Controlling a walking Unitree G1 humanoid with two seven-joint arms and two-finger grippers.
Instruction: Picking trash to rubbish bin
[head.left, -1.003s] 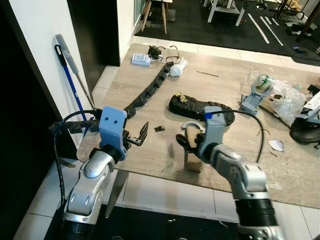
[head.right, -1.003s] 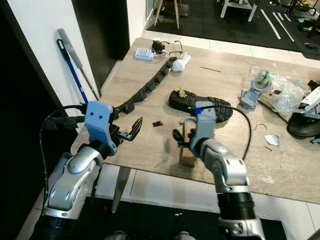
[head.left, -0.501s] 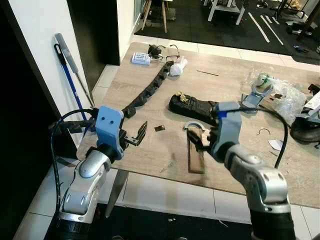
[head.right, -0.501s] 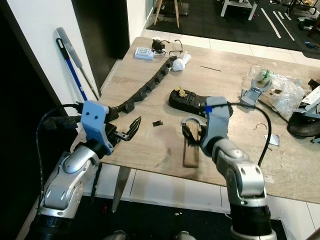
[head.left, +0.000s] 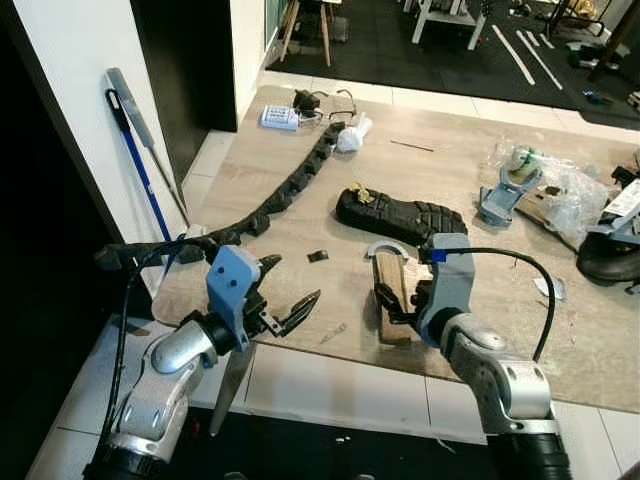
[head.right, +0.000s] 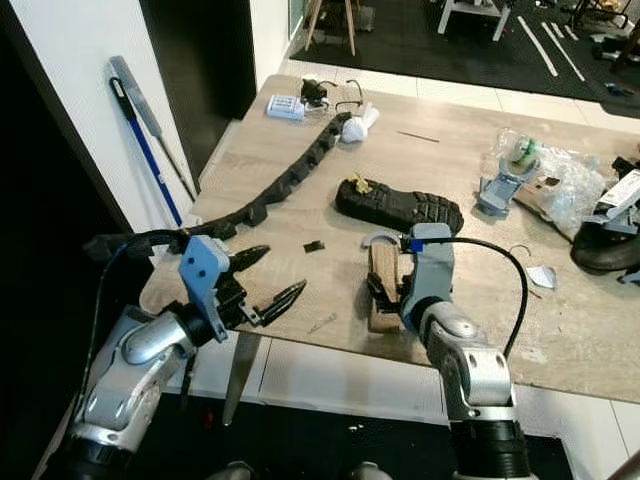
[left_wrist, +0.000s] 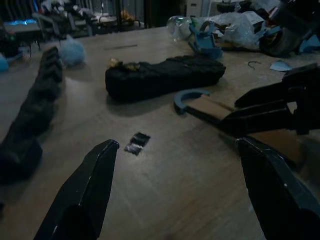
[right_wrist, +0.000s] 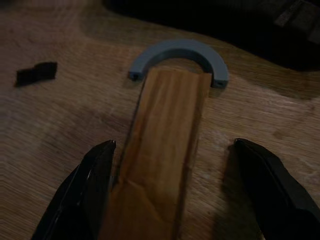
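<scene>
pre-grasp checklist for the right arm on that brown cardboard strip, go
1. Right gripper jaws open: ok, one finger stands on each side of the cardboard strip.
2. Strip centred between the fingers: not ok, it lies closer to the left finger in the right wrist view.
3. Strip free of neighbours: not ok, its far end touches or lies on the grey half-ring, which might get dragged along.
4. Black shoe sole clear of the grasp: ok, it lies beyond the ring.
5. Left gripper out of the way: ok, open near the table edge, apart from the strip.
6. Rubbish bin located: cannot tell.
</scene>
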